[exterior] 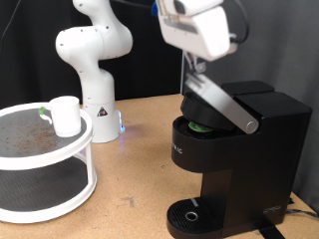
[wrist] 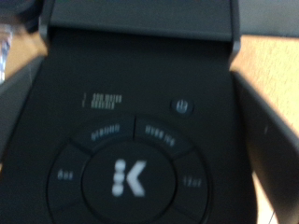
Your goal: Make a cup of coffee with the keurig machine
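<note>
The keurig machine [exterior: 249, 149] stands at the exterior view's right with its grey lid handle [exterior: 224, 103] raised. A dark pod with a green top [exterior: 199, 125] sits in the open chamber. The round drip tray [exterior: 191, 216] holds nothing. My gripper [exterior: 196, 75] hangs from the white hand at the top and meets the upper end of the raised lid. The wrist view is close on the machine's black top [wrist: 140, 56] and its ring of buttons around the K button [wrist: 126, 177]. The small white cup [exterior: 66, 115] stands upright on a round rack at the left, far from the gripper.
The white two-tier round rack [exterior: 50, 189] fills the exterior view's lower left. The white robot arm base [exterior: 95, 60] stands behind it with a blue light at its foot. Bare wooden table lies between the rack and the machine.
</note>
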`<state>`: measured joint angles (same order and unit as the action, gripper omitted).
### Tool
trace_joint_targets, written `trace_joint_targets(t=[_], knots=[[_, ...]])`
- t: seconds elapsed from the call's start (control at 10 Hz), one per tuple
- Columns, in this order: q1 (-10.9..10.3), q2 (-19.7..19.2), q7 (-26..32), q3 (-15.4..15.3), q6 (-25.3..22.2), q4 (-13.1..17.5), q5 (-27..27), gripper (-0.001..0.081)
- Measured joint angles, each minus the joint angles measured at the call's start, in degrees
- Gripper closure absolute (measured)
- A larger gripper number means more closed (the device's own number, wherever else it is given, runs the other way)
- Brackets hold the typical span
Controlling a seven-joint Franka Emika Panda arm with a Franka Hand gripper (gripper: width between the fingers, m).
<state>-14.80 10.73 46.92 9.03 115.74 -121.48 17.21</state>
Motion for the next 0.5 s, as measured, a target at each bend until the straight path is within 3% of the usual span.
trace_joint_targets(t=[0.5], knots=[[1.25, -2.98, 0.92, 0.20, 7.64, -6.28, -3.23, 0.0803]])
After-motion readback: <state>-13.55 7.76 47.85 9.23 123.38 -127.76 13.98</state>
